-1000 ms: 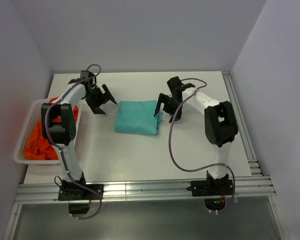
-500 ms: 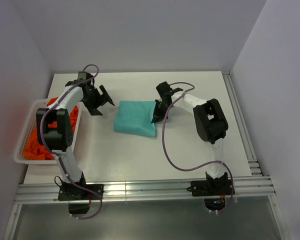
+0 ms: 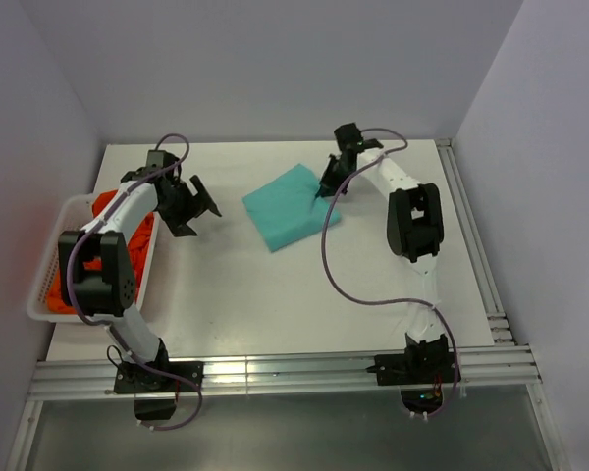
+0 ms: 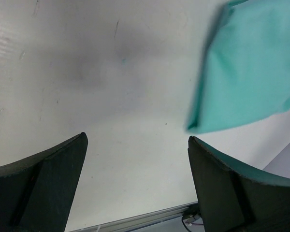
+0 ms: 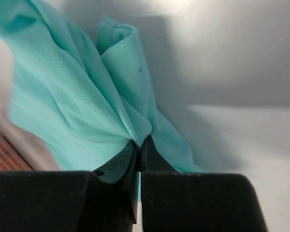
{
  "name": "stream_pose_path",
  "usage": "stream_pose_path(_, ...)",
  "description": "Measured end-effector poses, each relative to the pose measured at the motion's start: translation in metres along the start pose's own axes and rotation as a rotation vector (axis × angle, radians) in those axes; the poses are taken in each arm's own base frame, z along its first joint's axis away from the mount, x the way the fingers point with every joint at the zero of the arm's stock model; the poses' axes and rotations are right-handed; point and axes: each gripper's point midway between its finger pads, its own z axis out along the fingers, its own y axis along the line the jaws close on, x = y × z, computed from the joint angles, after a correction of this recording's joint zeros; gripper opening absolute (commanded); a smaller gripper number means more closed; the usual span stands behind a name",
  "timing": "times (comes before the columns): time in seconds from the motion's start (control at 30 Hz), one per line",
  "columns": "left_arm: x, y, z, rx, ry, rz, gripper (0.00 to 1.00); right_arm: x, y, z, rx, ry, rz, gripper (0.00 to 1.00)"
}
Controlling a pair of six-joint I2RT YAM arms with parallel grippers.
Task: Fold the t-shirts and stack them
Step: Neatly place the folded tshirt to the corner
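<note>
A folded teal-green t-shirt (image 3: 290, 206) lies turned at an angle on the white table, toward the back middle. My right gripper (image 3: 326, 186) is shut on its right edge; in the right wrist view the cloth (image 5: 87, 96) bunches up where the jaws (image 5: 140, 142) pinch it. My left gripper (image 3: 198, 211) stands open over bare table to the left of the shirt, nothing between its fingers (image 4: 48, 179); the teal shirt (image 4: 251, 72) shows at that view's upper right. Orange-red t-shirts (image 3: 74, 270) lie heaped in the basket at the left.
A white slatted basket (image 3: 41, 294) sits at the table's left edge, under the left arm. Metal rails (image 3: 275, 373) run along the near edge and down the right side (image 3: 476, 245). Walls close in behind and to both sides.
My right gripper has shut on the teal shirt's right edge and pulled it back and to the right, turning the shirt. The left gripper has drifted slightly left, still open.
</note>
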Motion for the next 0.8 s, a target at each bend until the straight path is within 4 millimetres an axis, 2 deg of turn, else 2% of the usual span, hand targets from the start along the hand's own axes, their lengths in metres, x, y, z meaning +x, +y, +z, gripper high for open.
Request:
stream_pose_path(0.1, 0.005, 0.003, -0.008, 0.002, -0.017, 0.001, 0.91, -0.076, -0.012, -0.010, -0.019, -0.109, 0.067, 0.00)
stream_pose_path(0.2, 0.011, 0.007, -0.013, -0.003, -0.025, 0.002, 0.91, -0.146, -0.043, -0.024, -0.029, -0.231, 0.142, 0.00)
stream_pose_path(0.27, 0.014, 0.008, -0.015, -0.004, -0.028, 0.005, 0.91, -0.175, -0.074, -0.036, -0.024, -0.280, 0.212, 0.00)
stream_pose_path(0.37, 0.018, 0.010, -0.017, -0.011, -0.030, 0.010, 0.91, -0.203, -0.134, -0.055, 0.003, -0.325, 0.347, 0.00)
stream_pose_path(0.5, 0.019, 0.011, -0.019, -0.023, -0.036, 0.012, 0.91, -0.226, -0.202, -0.078, 0.045, -0.379, 0.474, 0.00)
stream_pose_path(0.57, 0.018, 0.011, -0.020, -0.024, -0.042, 0.013, 0.91, -0.227, -0.229, -0.082, 0.073, -0.393, 0.516, 0.00)
stream_pose_path(0.67, 0.018, 0.011, -0.022, -0.021, -0.048, 0.011, 0.91, -0.199, -0.259, -0.074, 0.148, -0.356, 0.564, 0.00)
stream_pose_path(0.73, 0.019, 0.010, -0.022, -0.019, -0.049, 0.004, 0.91, -0.171, -0.267, -0.069, 0.187, -0.316, 0.600, 0.00)
stream_pose_path(0.8, 0.023, 0.011, -0.023, -0.020, -0.046, 0.002, 0.91, -0.159, -0.272, -0.078, 0.216, -0.328, 0.615, 0.00)
